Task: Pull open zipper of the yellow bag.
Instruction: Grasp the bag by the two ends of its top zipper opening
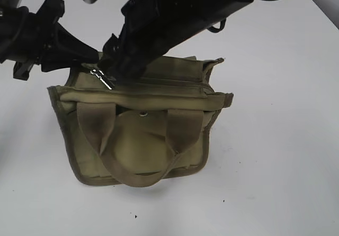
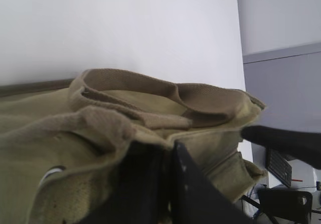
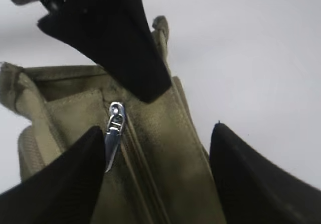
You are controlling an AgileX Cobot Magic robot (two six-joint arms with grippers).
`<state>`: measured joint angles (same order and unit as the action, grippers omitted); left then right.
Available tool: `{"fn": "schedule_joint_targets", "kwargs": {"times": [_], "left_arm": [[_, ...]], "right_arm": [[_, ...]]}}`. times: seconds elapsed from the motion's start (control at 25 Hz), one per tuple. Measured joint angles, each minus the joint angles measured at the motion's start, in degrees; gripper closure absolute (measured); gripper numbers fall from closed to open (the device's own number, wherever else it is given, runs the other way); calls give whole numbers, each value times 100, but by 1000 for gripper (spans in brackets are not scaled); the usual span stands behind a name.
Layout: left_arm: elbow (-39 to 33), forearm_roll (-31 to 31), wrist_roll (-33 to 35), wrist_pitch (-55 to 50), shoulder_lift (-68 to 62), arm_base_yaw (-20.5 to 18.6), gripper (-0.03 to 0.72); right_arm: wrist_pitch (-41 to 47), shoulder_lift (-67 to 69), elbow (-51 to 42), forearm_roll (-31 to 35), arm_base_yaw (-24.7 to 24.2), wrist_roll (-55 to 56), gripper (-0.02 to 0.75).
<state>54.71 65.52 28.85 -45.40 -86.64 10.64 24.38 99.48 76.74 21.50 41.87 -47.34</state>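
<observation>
The small boxy tote of dull khaki-yellow canvas (image 1: 143, 125) stands upright on the white counter (image 1: 275, 141), near the middle of the exterior view. One looped webbing handle hangs down its near face, and a small round metal snap stud (image 1: 143, 113) sits between the handle roots.

The long thin zipper of matching khaki tape (image 1: 164, 85) runs along the top of the tote. Its small shiny silver pull tab (image 3: 114, 133) lies at the left end of the top in the exterior view. In the right wrist view the tab slants away from the zipper line.

The left gripper (image 1: 87, 53) reaches in from the left and meets the tote at its upper left corner. In the left wrist view its jaws are together on a fold of canvas at the tote's edge.

The right gripper (image 3: 155, 184) comes down from above onto the same end of the zipper. Its jaws stand apart, one on each side of the zipper tape. The pull tab lies just beside the left jaw in the right wrist view; whether they touch cannot be told. Nothing is held between these jaws.
</observation>
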Motion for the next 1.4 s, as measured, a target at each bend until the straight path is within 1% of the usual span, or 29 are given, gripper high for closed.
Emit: {"fn": "schedule_joint_targets", "kwargs": {"times": [0.16, 0.24, 0.52, 0.8, 0.92, 1.08, 1.2, 1.4], "left_arm": [[0, 120, 35, -157, 0, 0, 673], [0, 158, 41, -175, 0, 0, 674], [0, 404, 78, -285, -30, 0, 675], [0, 460, 179, -323, -49, 0, 675], [0, 590, 190, -391, -49, 0, 675], [-10, 729, 230, -444, -54, 0, 675], [-10, 764, 244, -462, -79, 0, 675], [-10, 817, 253, -489, -99, 0, 675]], "right_arm": [[6, 195, 0, 51, 0, 0, 228], [6, 207, 0, 183, 0, -2, 232], [16, 347, 46, 264, 0, -7, 326], [271, 409, 57, 265, 0, -7, 342], [304, 386, 57, 196, 0, -7, 357], [337, 386, 58, -126, 0, -7, 437], [341, 397, 68, -201, 0, -7, 512], [417, 408, 68, -250, 0, -7, 701]]}}
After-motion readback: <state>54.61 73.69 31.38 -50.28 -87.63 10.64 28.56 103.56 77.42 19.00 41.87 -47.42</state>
